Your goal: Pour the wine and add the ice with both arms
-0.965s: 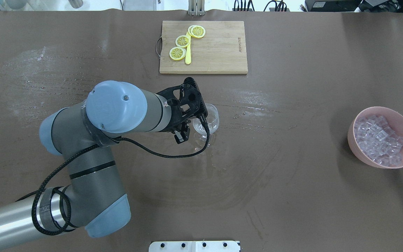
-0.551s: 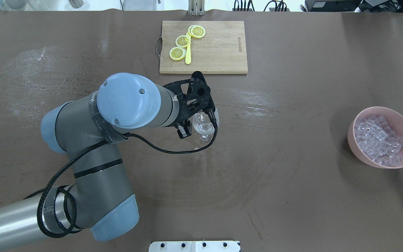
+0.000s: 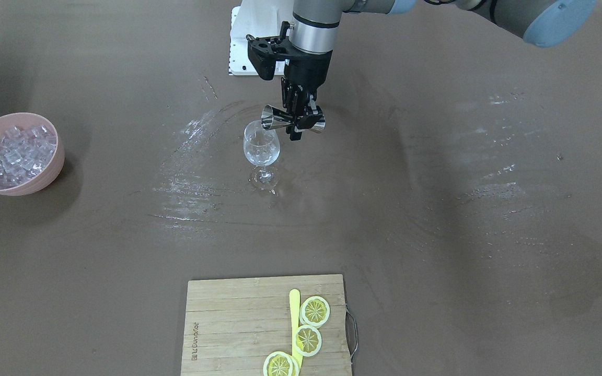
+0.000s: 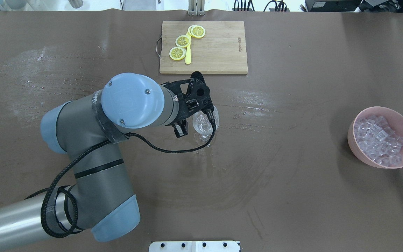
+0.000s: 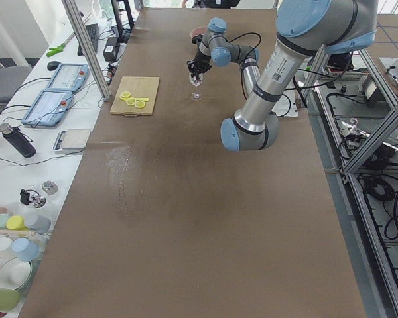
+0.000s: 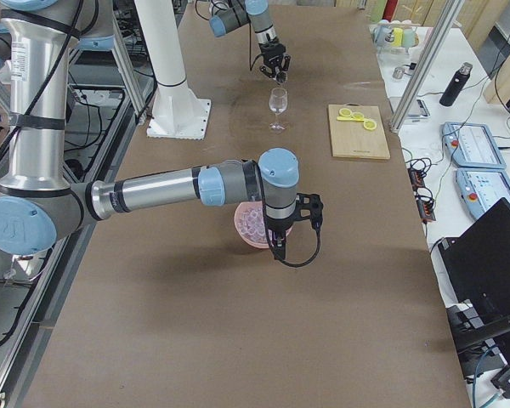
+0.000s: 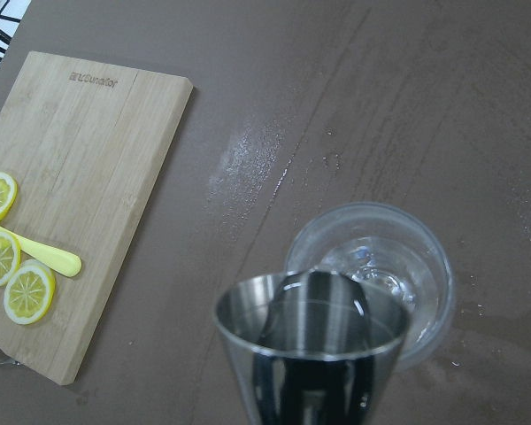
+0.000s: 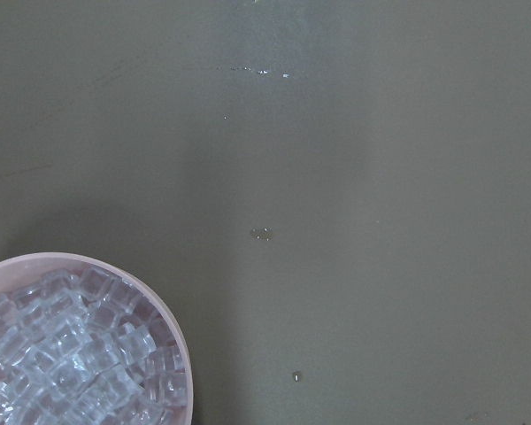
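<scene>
Clamps the jigger (image 3: 272, 118) over the wine glass (image 3: 262, 149) in the left gripper (image 3: 297, 125); cannot tell the right gripper's width near the pink bowl (image 3: 56, 161) of ice (image 3: 11, 151), probably slippery, best pinched across flat faces.

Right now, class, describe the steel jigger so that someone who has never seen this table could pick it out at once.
On the brown table, find the clear wine glass standing near the middle. Just above its rim, the left gripper holds the jigger tipped on its side. Unlike the glass beside it, it is shiny steel and hourglass-shaped.
</scene>
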Tool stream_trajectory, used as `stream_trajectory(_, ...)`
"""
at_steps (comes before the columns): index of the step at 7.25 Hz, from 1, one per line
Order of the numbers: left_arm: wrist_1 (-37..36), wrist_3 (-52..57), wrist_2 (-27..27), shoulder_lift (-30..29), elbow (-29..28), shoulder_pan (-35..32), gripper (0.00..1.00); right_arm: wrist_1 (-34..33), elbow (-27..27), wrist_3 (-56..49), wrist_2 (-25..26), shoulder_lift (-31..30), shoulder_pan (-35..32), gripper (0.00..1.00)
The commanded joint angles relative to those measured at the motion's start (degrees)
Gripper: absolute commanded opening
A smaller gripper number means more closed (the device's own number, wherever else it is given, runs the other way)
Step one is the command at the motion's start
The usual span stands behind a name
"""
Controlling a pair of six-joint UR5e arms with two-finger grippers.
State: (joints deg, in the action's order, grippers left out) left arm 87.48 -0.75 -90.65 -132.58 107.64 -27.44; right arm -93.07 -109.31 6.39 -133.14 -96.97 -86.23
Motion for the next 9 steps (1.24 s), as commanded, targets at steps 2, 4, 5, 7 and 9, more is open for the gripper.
stream_trajectory(2, -2.7, 1.3, 2.9, 0.0, 0.2, 0.3, 0.00, 0.0, 0.0, 0.1, 0.0, 0.0, 0.0, 1.00)
stream_trajectory(4, -3.4, 1.4, 4.4, -0.1, 0.2, 1.0, 0.00, 0.0, 0.1, 0.1, 0.0, -0.1, 0.0, 1.00)
stream_trajectory(5, -4.5, 1.4, 5.3, -0.2, 0.3, 1.0, 0.00, 0.0, 0.1, 0.1, 0.0, -0.1, 0.0, 1.00)
stream_trajectory(7, -5.5, 2.2, 8.0, -0.4, 0.6, 2.2, 0.00, 0.0, 0.1, 0.1, 0.0, -0.1, 0.0, 1.00)
stream_trajectory(9, -9.3, 2.2, 11.2, -2.1, 1.2, 4.1, 0.00, 0.0, 0.1, 0.1, 0.0, -0.1, 0.0, 1.00)
